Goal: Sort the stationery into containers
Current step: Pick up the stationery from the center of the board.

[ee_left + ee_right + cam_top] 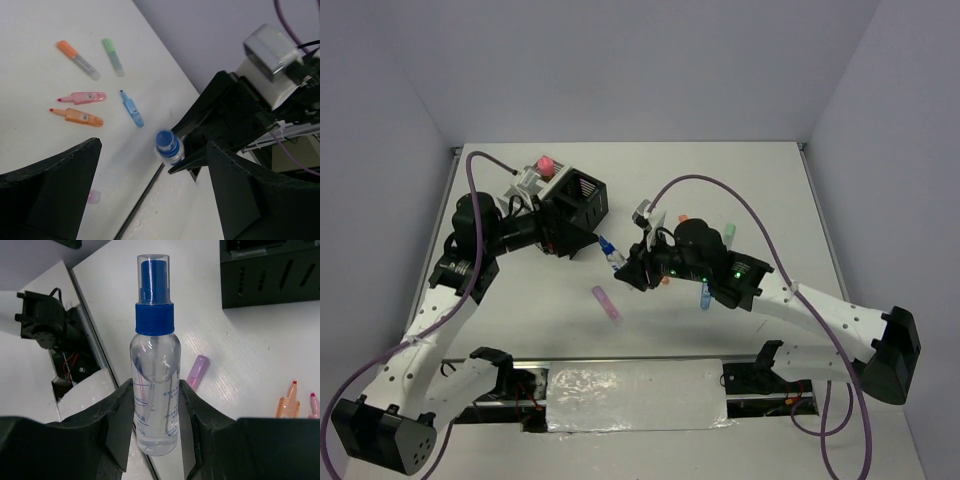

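My right gripper [156, 405] is shut on a clear spray bottle with a blue cap [154, 365] and holds it tilted well over above the table. In the top view the right gripper [626, 266] holds this bottle [612, 252] just right of the bins. My left gripper [572, 240] is open and empty beside the black mesh bin [582, 190]. In its wrist view the left gripper [152, 172] faces the held bottle [169, 146]. A pink-capped bottle [546, 163] stands in the white bin [528, 182]. A purple marker [606, 302] lies on the table below the bottle and also shows in the right wrist view [197, 372].
More markers lie to the right: orange-capped [77, 59], green [113, 56], pink [82, 97], orange [79, 116], blue [132, 108]. A black bin [270, 270] shows beyond the bottle. A white padded strip [635, 395] lies along the table's near edge.
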